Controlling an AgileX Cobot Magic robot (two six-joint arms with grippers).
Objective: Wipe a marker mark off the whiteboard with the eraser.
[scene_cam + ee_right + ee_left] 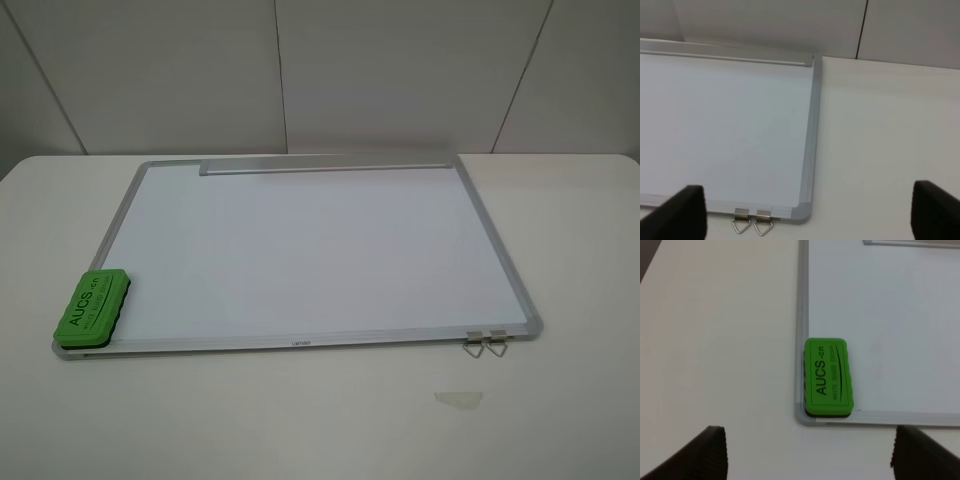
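Note:
The whiteboard lies flat on the table, and I see no marker mark on its white surface in any view. The green eraser rests lettering-up on the board's front left corner, partly over the frame. In the left wrist view the eraser lies just ahead of my left gripper, which is open, its dark fingers wide apart over bare table. My right gripper is open too, hovering by the board's front right corner. Neither gripper shows in the exterior view.
A grey tray strip runs along the board's far edge. Two small metal clips hang off the front right of the frame. A pale translucent scrap lies on the white table in front of the board.

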